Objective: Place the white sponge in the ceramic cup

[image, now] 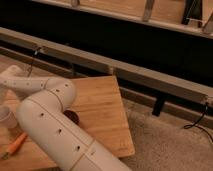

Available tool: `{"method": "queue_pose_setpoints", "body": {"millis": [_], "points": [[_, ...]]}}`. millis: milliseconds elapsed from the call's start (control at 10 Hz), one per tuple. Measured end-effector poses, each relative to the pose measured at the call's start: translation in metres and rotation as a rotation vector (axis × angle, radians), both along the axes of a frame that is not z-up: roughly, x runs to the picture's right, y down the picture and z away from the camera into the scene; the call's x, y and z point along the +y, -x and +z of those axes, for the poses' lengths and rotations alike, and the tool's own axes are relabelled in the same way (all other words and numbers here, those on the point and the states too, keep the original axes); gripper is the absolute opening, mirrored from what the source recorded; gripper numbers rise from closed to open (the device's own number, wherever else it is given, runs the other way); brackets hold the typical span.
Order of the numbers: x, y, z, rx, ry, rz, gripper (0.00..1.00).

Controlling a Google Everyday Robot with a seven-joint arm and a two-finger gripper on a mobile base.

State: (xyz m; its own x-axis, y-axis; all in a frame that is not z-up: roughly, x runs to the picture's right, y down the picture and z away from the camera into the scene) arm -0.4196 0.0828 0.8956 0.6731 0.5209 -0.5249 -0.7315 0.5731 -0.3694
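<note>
My white arm [47,107] fills the lower left and reaches over the wooden table [100,107] toward the left edge of the view. The gripper is out of view past that edge, beyond the wrist [11,77]; it is shut, and what it may hold does not show. The white sponge is out of view. A small pale round cup [6,118] stands at the far left, cut off by the frame and partly behind the arm. I cannot tell whether it is the ceramic cup.
A dark bowl [73,117] peeks out from behind the arm near the table's middle. An orange stick-like thing [16,145] lies at the lower left. A grey rail [125,72] runs behind the table, and floor [170,145] lies to its right.
</note>
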Motion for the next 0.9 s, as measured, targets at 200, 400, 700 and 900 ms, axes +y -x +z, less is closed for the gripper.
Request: {"method": "queue_pose_setpoints", "body": {"millis": [200, 400, 700, 900], "points": [[-0.032, -0.006, -0.021, -0.007, -0.045, 0.065, 0.03], [-0.056, -0.008, -0.046, -0.039, -0.088, 0.112, 0.03], [-0.088, -0.009, -0.108, -0.149, -0.172, 0.195, 0.03], [-0.1, -0.013, -0.159, -0.24, -0.223, 0.25, 0.03]]}}
